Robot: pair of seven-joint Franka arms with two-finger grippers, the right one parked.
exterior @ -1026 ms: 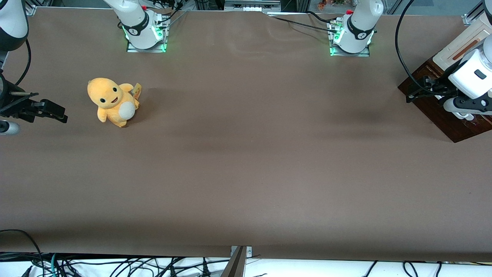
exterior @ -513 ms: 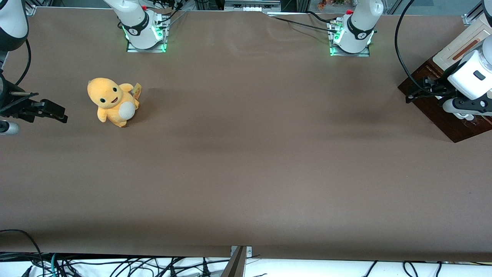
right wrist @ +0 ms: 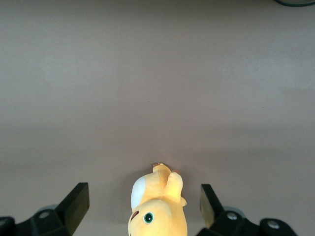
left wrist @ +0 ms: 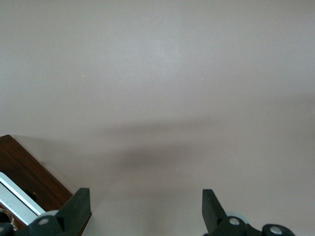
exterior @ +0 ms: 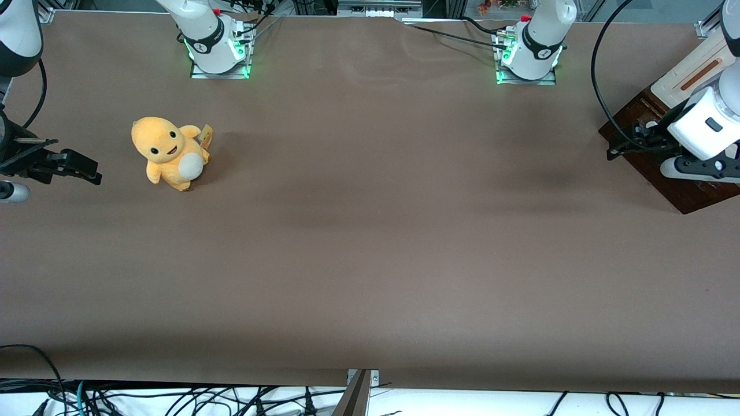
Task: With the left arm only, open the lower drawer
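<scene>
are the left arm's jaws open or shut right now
Open: in the wrist view the gripper shows its two fingers wide apart over bare table, beside the lower drawer.

No legible txt anywhere.

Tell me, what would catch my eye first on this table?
Probably the orange plush toy, sitting alone toward the parked arm's end of the brown table. At the working arm's end, the left arm holds its open gripper over the dark brown drawer front.
</scene>
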